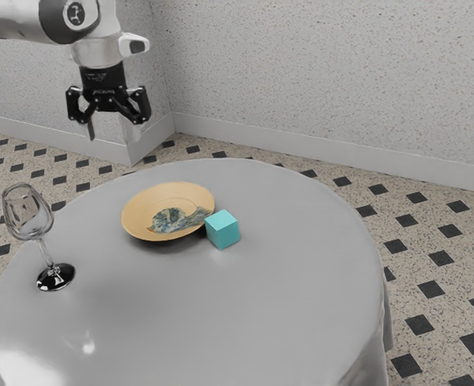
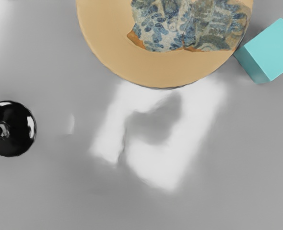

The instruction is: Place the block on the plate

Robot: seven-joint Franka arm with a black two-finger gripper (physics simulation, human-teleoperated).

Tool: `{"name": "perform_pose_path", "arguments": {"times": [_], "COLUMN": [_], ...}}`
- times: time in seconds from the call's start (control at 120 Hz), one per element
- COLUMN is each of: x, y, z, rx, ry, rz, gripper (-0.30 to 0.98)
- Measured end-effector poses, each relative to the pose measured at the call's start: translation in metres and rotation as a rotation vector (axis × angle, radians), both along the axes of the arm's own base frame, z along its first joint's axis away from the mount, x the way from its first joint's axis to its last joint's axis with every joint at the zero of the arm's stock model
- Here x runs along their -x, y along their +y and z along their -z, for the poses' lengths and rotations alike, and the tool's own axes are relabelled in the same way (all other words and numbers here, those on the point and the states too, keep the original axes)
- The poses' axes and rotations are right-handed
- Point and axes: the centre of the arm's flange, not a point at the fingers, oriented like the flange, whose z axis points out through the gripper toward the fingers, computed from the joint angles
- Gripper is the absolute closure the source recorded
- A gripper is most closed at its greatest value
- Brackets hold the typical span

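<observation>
While hanging high at the upper left of the exterior view, hold gripper (image 1: 113,130) open, with fingers well apart and tips pointing down. Reach in with arm (image 1: 16,19) from the frame's upper left corner.

Find block (image 1: 222,230), a plain turquoise cube, near the centre of the exterior view, down on table (image 1: 221,322) just beside plate (image 1: 158,199), off the rim's lower right side. Cannot tell contact from a narrow gap at that rim. Note plate as round, tan and shallow, left of centre, with a patchy blue and grey pattern (image 1: 171,219) across part of it.

See glass (image 1: 26,212) at far left of the same frame, upright on a round black foot, near the table's edge and well apart from plate. Note table as round, under smooth grey cloth. Behind, log speckled pale wall (image 1: 317,64) across the top and floor (image 1: 454,301) with dark diamonds at lower right.

In the wrist view, look down on plate between glass foot and block, with bright glare (image 2: 156,165) on the cloth next to the rim.
</observation>
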Motion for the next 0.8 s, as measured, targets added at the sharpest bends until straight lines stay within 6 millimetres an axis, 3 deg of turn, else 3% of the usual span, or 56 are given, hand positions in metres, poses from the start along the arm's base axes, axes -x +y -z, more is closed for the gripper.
{"name": "perform_pose_path", "arguments": {"times": [0.067,0.267,0.583,0.8], "x": [-0.015,-0.061,-0.098,-0.121], "y": [-0.002,-0.034,-0.065,-0.076], "z": [0.019,0.098,0.176,0.209], "rx": [-0.011,-0.021,-0.003,-0.005], "ry": [-0.015,-0.03,-0.057,-0.079], "rz": [-0.084,-0.252,-0.474,-0.571], "gripper": [0.0,0.0,0.0,0.0]}}
